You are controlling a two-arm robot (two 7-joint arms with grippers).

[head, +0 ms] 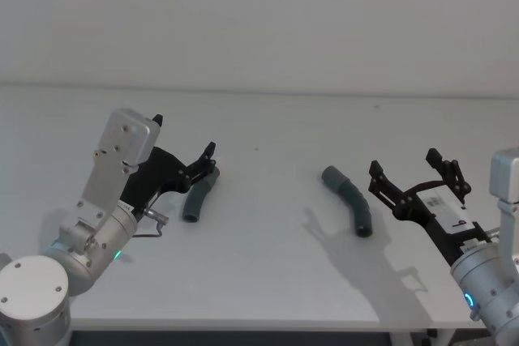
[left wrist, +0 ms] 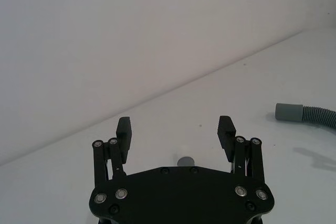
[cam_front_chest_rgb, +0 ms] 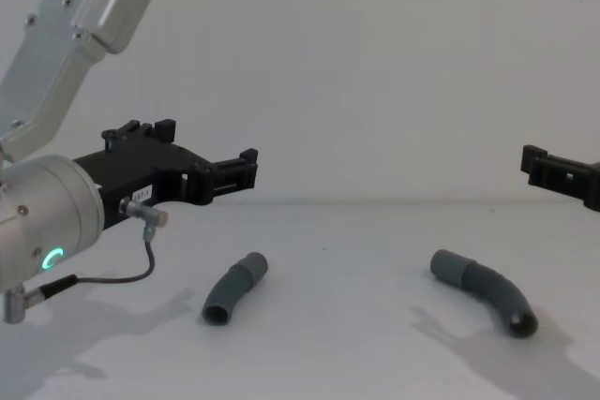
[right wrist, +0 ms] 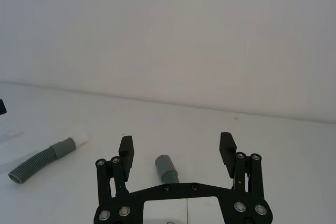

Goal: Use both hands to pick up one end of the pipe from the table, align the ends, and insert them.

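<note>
Emptiness is showing in both hands. The left hand (left wrist: pixel 175 127) is hanging with its jaws spread wide and gripping nothing, poised over the left pipe piece (head: pixel 199 196) toward the left edge of the table (head: pixel 259 281). The right hand (right wrist: pixel 177 144) is gaping just as wide, also carrying nothing. It is hovering near the right edge, close beside the right pipe piece (head: pixel 349 198) but apart from it. Both pieces are lying flat on the table, well apart from each other.

Several things are looking risky from here. Each piece is curved and ribbed, so jaws coming down off-centre are likely to be nudging it into a roll or a pivot, and it may be squirting out sideways. Gripping too near a mating end is risking covering it: the whitish tip (right wrist: pixel 80 141) on the left piece, the grey sleeve cuff (left wrist: pixel 289 112) on the right piece. Because of the bends, the two ends may be meeting at an angle, with the tip catching on the cuff's rim instead of sliding in. The hose may also be flexing under the push.

Counting outward: two hands, two pipe pieces, one whitish tip, two sleeve cuffs, one table.
</note>
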